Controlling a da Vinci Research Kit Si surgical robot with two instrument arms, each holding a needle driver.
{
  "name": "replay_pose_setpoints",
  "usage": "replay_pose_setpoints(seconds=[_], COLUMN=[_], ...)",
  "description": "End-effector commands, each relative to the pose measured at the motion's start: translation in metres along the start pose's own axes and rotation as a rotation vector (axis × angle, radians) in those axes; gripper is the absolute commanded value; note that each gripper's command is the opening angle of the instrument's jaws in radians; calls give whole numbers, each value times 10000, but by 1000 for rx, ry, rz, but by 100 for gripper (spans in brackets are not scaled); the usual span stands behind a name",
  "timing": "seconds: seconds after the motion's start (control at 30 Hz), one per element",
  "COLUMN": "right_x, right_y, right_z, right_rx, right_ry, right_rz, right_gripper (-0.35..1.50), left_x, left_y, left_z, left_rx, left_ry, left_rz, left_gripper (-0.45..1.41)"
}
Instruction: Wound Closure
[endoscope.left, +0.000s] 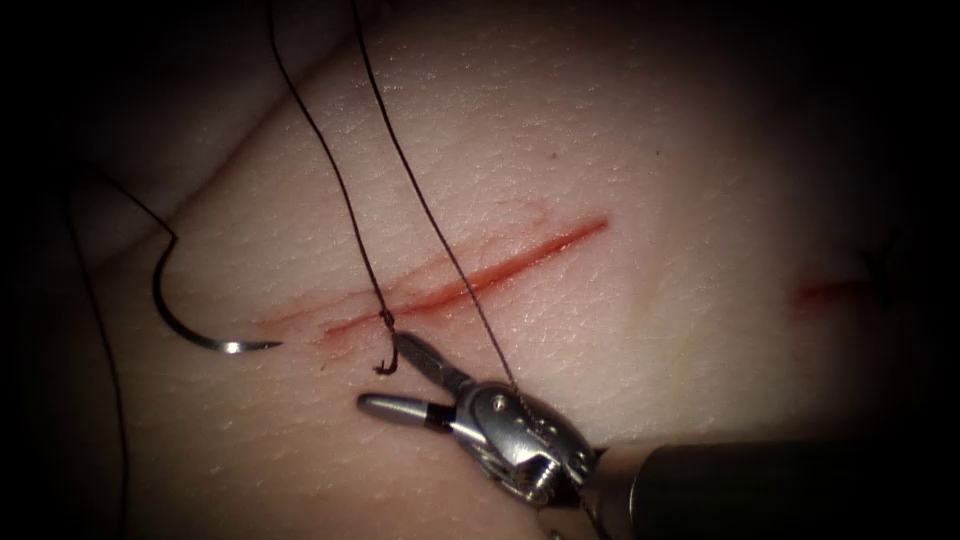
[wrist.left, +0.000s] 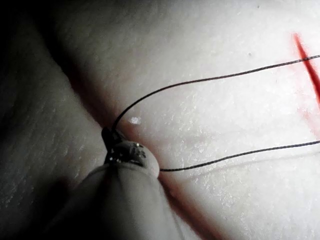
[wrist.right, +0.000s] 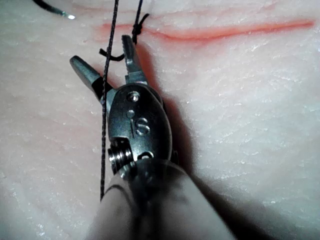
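Your right tool (endoscope.left: 395, 375) sits lowest in the endoscope frame, coming in from the lower right, its jaws spread wide and holding nothing. One jaw tip lies beside the short thread tail (endoscope.left: 384, 366) that curls below the knot (endoscope.left: 386, 318) at the cut (endoscope.left: 470, 282). Tissue (endoscope.left: 650, 180) around it is pale, finely grained and lightly glossy, with a thin red line running up to the right and a fainter red mark (endoscope.left: 830, 290) at the far right. Two thread strands (endoscope.left: 330, 160) rise from the cut area to the top edge; one crosses over your right tool's wrist. Needle (endoscope.left: 185, 320) lies free on the tissue at left of the cut, point toward the cut, not in the tissue, thread trailing off it into the dark left edge. Upper right of the tissue is bare. In the left wrist view your left tool (wrist.left: 114, 136) holds the thread (wrist.left: 200, 80) at its tip, jaws closed on it, both strands running to the cut (wrist.left: 307, 65).
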Motion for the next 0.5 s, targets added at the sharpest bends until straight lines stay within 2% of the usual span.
replay_pose_setpoints(seconds=[0.03,0.17,0.27,0.37,0.5], right_x=[-5,3,11,21,31], right_y=[-3,-13,-15,-8,13], right_z=[3,2,5,9,23], right_rx=[2,14,41,36,27], right_ry=[1,-24,-28,-34,-67], right_rz=[6,15,24,20,10], right_gripper=[123,131,116,115,111], left_x=[5,37,57,77,118], left_y=[3,0,1,3,12], left_z=[3,-19,-32,-47,-77], left_rx=[-5,-28,-40,-58,-104], left_ry=[17,84,127,172,243], left_rz=[-11,-55,-85,-116,-181], left_gripper=[-45,-45,-45,-45,-45])
